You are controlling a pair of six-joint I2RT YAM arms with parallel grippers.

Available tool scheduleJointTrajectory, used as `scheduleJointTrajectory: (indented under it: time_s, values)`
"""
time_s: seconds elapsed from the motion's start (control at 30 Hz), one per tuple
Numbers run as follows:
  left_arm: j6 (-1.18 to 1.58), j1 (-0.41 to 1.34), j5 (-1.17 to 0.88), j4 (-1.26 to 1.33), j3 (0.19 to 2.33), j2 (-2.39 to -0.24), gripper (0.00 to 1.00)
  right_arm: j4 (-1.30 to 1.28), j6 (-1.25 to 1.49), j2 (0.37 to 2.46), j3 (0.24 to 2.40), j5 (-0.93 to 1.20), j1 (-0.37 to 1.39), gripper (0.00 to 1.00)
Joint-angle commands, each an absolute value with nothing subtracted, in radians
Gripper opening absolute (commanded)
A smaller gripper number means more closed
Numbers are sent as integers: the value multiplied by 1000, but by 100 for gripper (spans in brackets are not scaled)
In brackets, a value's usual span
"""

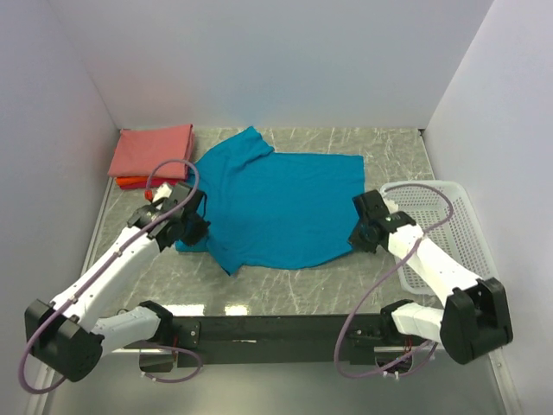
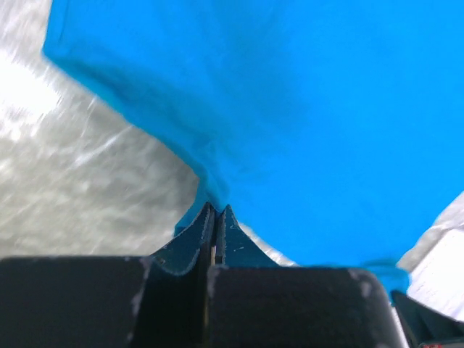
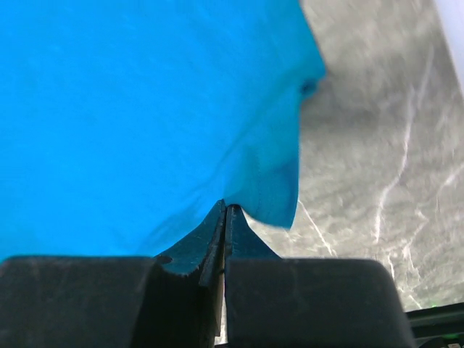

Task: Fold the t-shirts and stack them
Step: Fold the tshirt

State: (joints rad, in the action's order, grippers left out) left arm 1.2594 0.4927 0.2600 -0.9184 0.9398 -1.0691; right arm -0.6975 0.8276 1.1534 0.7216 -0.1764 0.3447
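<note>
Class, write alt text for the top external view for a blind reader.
A teal t-shirt lies spread on a marble table, the left tool and right tool each pinching one side edge. Folded pink and orange shirts sit back left; a white basket stands right.

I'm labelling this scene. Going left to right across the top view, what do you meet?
The folded shirt stack → left gripper → teal shirt, pinched by both grippers → right gripper → white mesh basket.

You have the teal t-shirt (image 1: 281, 207) spread open mid-table (image 1: 285, 294); the folded salmon-pink t-shirt (image 1: 154, 149) lies atop the orange-red t-shirt (image 1: 131, 182) in the far-left corner.
</note>
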Motion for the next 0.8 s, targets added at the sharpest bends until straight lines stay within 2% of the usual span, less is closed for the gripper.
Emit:
scheduleJointTrajectory:
  time_s: [0.0,0.17,0.77]
  values:
    - [1204,437,265,-806,1014,-1115,1,-738,738,1225,819,-196,347,0]
    - [1160,345,239,-706,1064,-1187,1,-767,687,1311,943,-196,319,0]
    - [1085,227,229,-635,1345,-1571,1,-767,574,1572,1232,-123,170,0]
